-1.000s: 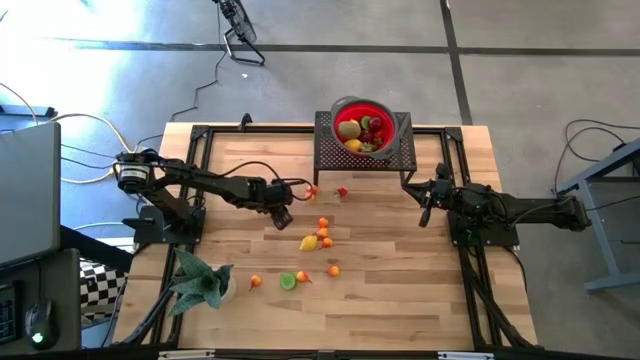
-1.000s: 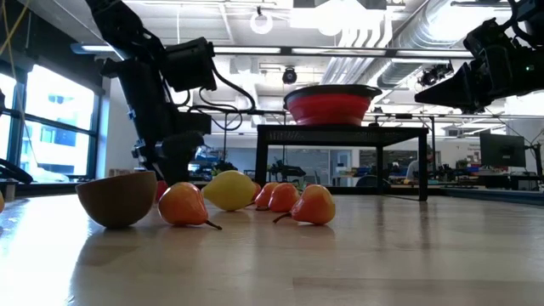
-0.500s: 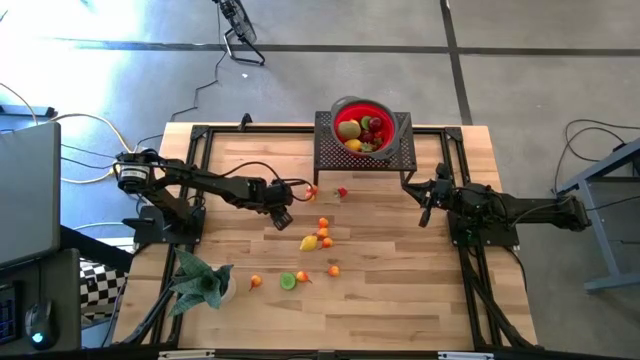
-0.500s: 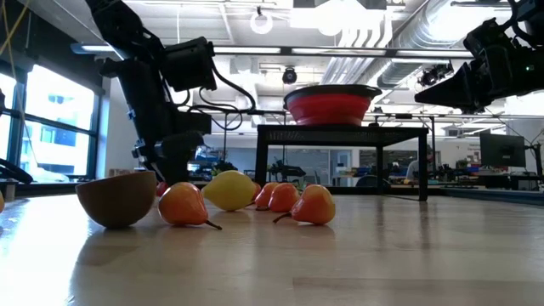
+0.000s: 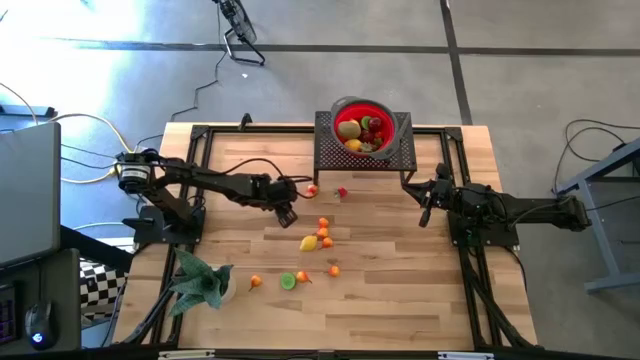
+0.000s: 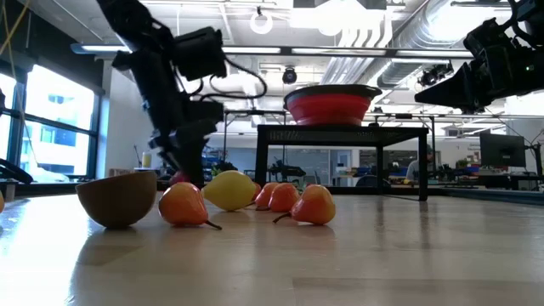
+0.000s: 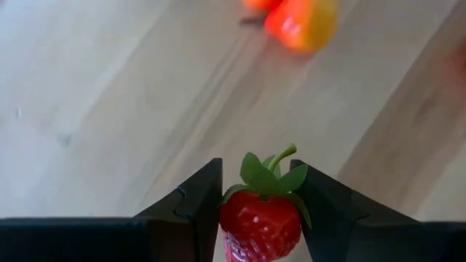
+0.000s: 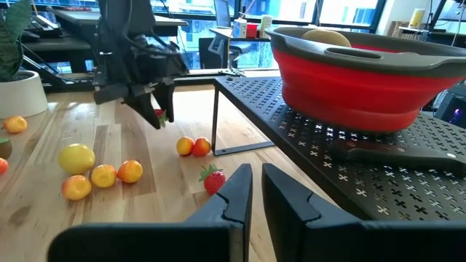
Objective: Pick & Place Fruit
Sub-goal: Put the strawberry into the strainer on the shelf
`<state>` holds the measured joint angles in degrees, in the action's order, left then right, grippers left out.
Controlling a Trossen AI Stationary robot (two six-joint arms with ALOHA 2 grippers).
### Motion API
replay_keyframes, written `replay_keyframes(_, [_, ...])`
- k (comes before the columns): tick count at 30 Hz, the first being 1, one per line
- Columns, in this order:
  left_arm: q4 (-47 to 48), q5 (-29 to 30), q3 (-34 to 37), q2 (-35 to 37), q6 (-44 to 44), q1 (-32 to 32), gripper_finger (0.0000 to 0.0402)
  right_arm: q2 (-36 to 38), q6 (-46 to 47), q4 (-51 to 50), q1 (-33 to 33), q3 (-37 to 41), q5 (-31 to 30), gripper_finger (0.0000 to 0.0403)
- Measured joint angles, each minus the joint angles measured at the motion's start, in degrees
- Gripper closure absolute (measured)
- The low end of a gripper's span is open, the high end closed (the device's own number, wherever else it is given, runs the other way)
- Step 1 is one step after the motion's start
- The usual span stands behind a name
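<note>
A: Left gripper [image 7: 256, 211]?
B: Fingers clamped on a strawberry [image 7: 261, 222], leaves upward — held above the table [image 5: 400, 290], left of the black mesh stand [image 5: 365, 152].

A: Right gripper [image 8: 256, 191]?
B: Fingers together, nothing between them; it waits right of the stand.

A: Other fruit?
B: A lemon [image 5: 309, 243] and small pears mid-table; more in the red bowl [image 5: 361, 128] on the stand.
</note>
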<state>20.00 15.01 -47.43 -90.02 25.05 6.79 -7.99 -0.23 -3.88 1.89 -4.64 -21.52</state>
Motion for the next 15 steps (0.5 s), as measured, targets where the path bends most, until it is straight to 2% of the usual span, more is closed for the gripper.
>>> replay_keyframes(7, [0.8,-0.3,-6.6,0.0,-3.8,0.0,0.0254,0.0,0.0,0.0,0.0,0.0,0.0,0.0377])
replay_keyframes(15, [1.1,-0.6,-17.7,0.1,-11.2,0.0,0.0254,0.0,0.0,0.0,0.0,0.0,0.0,0.0377])
